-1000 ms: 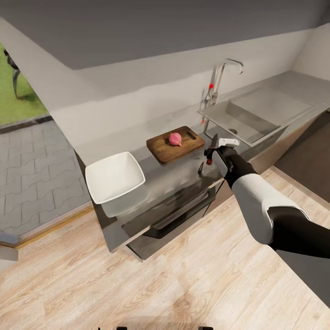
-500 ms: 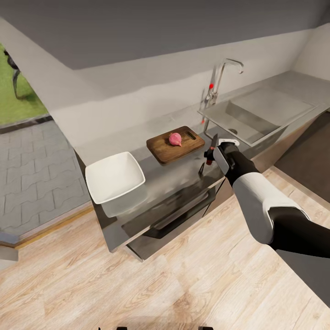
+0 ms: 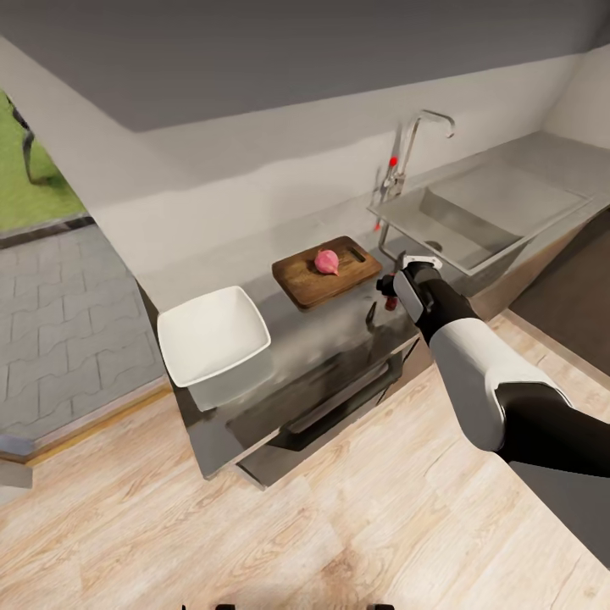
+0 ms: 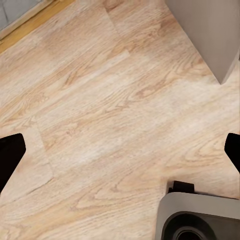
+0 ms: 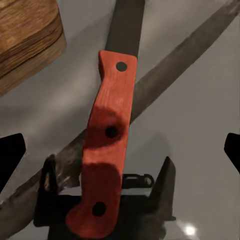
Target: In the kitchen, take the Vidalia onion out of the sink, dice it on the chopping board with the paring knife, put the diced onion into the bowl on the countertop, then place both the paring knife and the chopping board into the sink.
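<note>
Lowered since a second ago, the paring knife (image 5: 107, 150) now sits nearer the worktop (image 3: 330, 326) below my right end effector (image 3: 391, 291), whose fingers are spread wide on either side of the red handle. Its dark blade points away over the grey surface. To the left of the knife is the chopping board (image 3: 326, 272) with the pink onion (image 3: 326, 261) on it. Farther past the board stands the white bowl (image 3: 213, 335); the sink (image 3: 474, 216) lies on my other side. My left end effector (image 4: 120, 155) hangs spread wide over the wooden floor (image 4: 100, 110).
</note>
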`<state>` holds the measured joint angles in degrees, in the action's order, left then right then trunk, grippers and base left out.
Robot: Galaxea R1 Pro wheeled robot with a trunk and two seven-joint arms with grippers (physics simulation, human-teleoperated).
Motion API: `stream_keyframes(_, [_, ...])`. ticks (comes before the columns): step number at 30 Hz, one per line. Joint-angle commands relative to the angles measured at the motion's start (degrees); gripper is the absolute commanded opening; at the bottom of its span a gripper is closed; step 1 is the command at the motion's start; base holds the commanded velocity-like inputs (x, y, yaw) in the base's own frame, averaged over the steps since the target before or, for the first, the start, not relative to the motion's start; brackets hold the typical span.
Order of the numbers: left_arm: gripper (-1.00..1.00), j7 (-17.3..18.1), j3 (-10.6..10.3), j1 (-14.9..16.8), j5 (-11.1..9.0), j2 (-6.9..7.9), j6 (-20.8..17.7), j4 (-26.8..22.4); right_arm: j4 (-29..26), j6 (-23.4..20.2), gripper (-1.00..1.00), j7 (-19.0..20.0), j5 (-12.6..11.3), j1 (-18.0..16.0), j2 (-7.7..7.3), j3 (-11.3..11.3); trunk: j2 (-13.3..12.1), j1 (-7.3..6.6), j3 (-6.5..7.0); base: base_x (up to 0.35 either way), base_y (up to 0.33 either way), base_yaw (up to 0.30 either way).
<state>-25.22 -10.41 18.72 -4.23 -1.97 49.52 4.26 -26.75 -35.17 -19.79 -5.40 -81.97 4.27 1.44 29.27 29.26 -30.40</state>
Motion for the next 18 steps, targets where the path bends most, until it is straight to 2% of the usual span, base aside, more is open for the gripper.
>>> stream_keyframes(1, [1.00,-0.09,-0.49,0.09,-0.42,-0.04,0.31,0.22,-0.06,-0.07,1.00,-0.43,-0.58,-0.03,0.04,0.14,0.07,0.04,-0.07,0.119,0.032,0.000])
stream_keyframes(18, [1.00,-0.09,-0.49,0.09,-0.42,-0.05,0.31,0.22,0.08,0.01,1.00,-0.37,-0.58,0.02,-0.25,0.28,0.07,0.04,-0.07,0.020,0.005,0.000])
